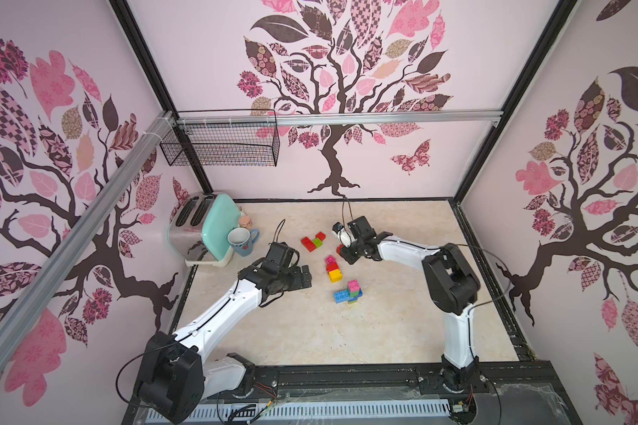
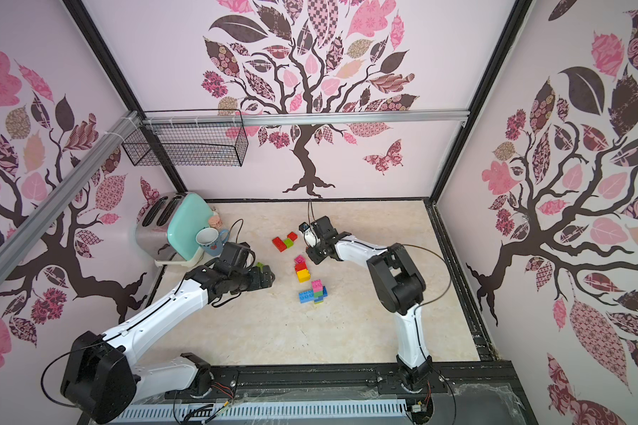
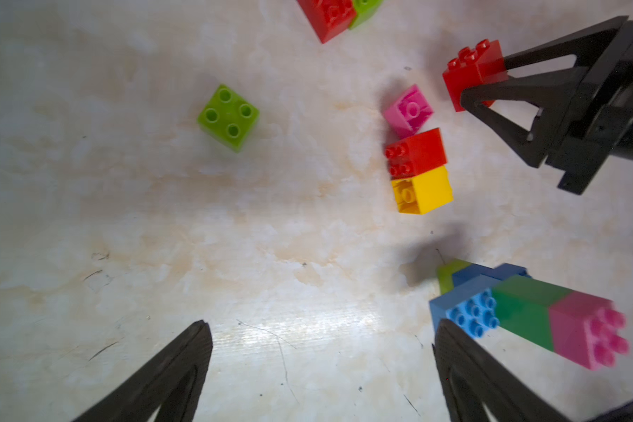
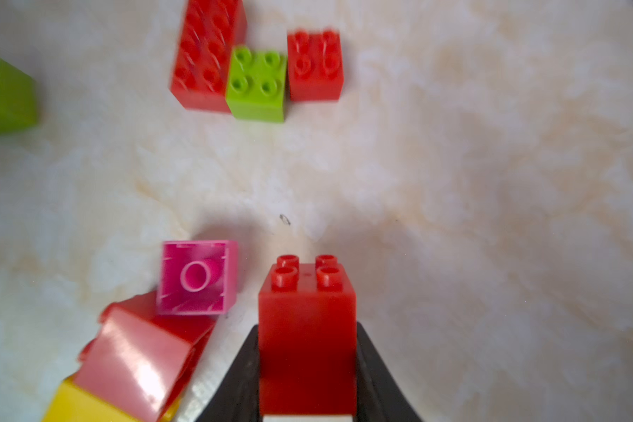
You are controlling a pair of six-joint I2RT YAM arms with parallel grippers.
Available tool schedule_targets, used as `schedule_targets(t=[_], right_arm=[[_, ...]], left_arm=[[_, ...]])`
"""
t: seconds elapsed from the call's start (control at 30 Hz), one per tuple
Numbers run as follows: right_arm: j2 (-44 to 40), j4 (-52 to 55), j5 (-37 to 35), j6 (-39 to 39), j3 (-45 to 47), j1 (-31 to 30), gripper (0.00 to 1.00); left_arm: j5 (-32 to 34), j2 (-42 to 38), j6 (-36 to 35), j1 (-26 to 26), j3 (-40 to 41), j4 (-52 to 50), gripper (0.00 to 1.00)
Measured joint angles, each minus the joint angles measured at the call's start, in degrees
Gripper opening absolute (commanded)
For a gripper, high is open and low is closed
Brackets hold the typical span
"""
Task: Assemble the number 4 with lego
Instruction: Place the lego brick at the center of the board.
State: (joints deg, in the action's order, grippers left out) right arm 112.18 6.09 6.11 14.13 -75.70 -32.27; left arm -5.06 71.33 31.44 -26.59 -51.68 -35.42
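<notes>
Marbled tabletop (image 1: 383, 331): three brick clusters (image 1: 313, 241), one green brick (image 3: 228, 117); left pincer (image 3: 322, 329) spread, right pincer (image 3: 485, 82) pinching red brick (image 4: 307, 310).

Bright diffuse light, blurry wrist views

Pink tree-decal walls (image 1: 457, 165) are enclosing beige marbled floor (image 1: 383, 331); wire basket (image 1: 229, 147) hanging off rail (image 1: 383, 118); toaster (image 1: 196, 228) sitting in corner.

The gripped brick (image 4: 307, 339) sits between the right fingers (image 4: 380, 376); just beside them an upturned brick (image 4: 196, 277) touches a tipped pair (image 4: 136, 358). Ahead on the desk (image 4: 490, 182), a row of three (image 4: 256, 80). Ahead of the left fingers (image 3: 176, 376) sits a lone brick (image 3: 229, 117), a stack (image 3: 523, 310) off to one side.
</notes>
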Motion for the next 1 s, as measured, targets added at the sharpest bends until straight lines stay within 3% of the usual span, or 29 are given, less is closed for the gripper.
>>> schedule_targets(t=[0.13, 0.27, 0.57, 1.0], right_arm=[[-13.64, -17.64, 4.39, -2.32, 15.28, -0.35, 0.0], [-20.46, -31.06, 6.82, -3.41, 24.09, -2.25, 0.0], [-23.32, -49.16, 3.87, -4.09, 34.38, -10.43, 0.0], [-24.46, -61.94, 6.84, -9.07, 39.71, -10.23, 0.0]], left_arm=[[-6.99, 1.49, -1.49, 0.0, -8.35, -0.55, 0.96], [-12.66, 2.73, -2.43, 0.0, -14.51, -0.63, 0.94], [-17.16, 5.51, -3.69, -1.22, -17.64, -0.59, 0.82], [-13.49, 8.55, -4.66, -5.62, -17.88, 2.38, 0.65]])
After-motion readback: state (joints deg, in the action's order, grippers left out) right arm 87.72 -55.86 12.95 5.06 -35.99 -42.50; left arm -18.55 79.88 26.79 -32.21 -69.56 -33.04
